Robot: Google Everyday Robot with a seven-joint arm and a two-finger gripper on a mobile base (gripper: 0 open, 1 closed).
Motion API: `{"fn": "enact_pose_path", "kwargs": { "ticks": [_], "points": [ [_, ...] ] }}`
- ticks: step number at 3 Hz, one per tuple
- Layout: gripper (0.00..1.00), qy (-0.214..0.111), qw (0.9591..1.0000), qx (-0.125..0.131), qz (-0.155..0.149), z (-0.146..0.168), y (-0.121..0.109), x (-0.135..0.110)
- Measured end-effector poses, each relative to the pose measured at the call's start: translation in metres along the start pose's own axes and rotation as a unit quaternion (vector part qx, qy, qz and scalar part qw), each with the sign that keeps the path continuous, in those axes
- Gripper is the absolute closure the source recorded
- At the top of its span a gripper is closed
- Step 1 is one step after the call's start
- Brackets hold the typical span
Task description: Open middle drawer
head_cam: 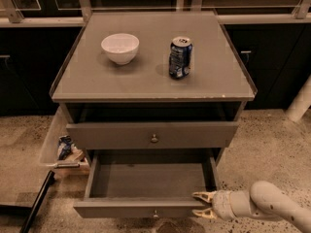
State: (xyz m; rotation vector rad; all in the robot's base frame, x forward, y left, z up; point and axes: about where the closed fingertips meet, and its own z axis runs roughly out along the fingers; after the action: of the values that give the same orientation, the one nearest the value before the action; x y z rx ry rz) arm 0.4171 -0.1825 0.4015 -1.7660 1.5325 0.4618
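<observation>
The grey cabinet (97,84) shows two drawer fronts with brass knobs. The upper drawer (116,136) is slightly out. Below it the middle drawer (121,208) is pulled far out, and its inside is bare. My gripper (203,204) is at the right end of the middle drawer's front panel, coming in from the lower right. It is open, with one finger (203,196) on the inner side of the panel and the other on the outer side. Any lower drawer is hidden under the open one.
A white bowl (120,47) and a blue soda can (180,57) stand on the cabinet top. A clear bin (53,144) with packets hangs at the cabinet's left side. A dark bar (36,203) lies on the floor at the left, and a white post (300,103) stands at the right.
</observation>
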Motion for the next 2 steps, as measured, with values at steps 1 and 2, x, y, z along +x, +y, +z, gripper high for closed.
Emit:
{"fn": "enact_pose_path", "kwargs": {
  "ticks": [1,2],
  "points": [
    [0.89,0.0,1.0,0.0,0.0,0.0001,0.0,0.0],
    [0.65,0.0,1.0,0.0,0.0,0.0001,0.0,0.0]
  ]
}}
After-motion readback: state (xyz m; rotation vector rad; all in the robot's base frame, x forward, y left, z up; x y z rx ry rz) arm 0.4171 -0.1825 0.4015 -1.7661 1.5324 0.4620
